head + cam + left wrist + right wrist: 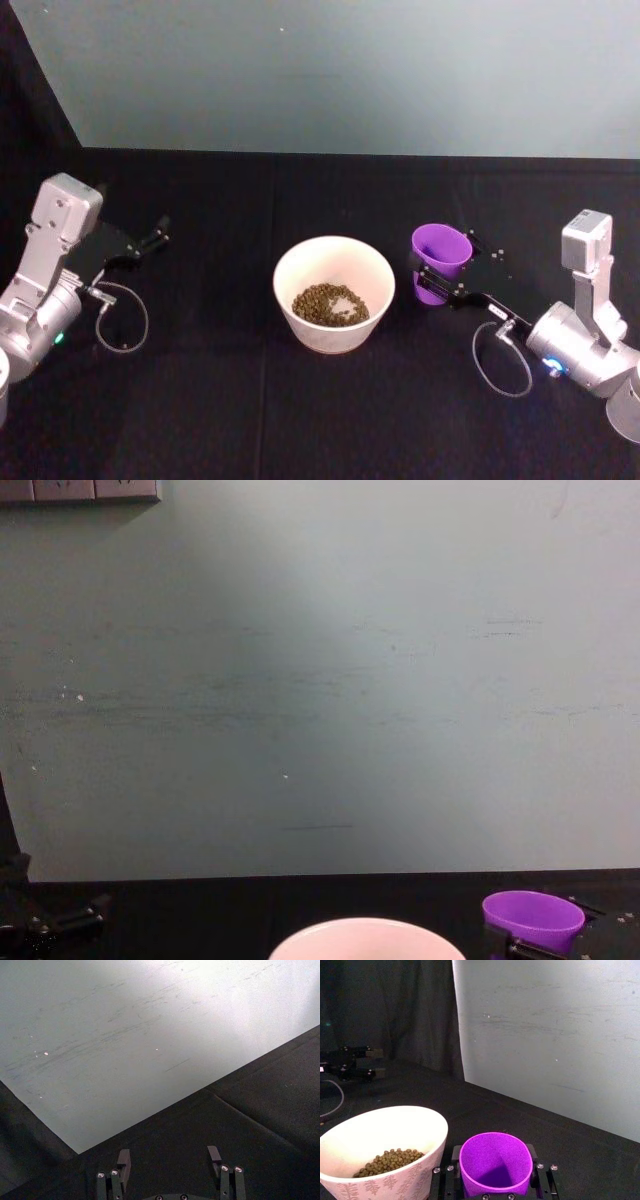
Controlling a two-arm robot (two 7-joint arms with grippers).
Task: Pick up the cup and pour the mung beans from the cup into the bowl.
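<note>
Bowl (334,293) mid counter (300,420), cup (440,262) in right claw (432,274) just beside it; open counter left and front.

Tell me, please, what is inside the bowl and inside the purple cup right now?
The bowl holds a pile of mung beans on its bottom. The cup, held by the right gripper, looks empty as far as its inner wall shows; its bottom is partly hidden by the rim.

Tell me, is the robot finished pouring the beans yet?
Looks nearly finished. The mung beans already lie in the bowl, and the cup looks empty inside. The right gripper holds the cup upright just beside the bowl. The left gripper waits open, off to the left. Probably only putting the cup down remains.
</note>
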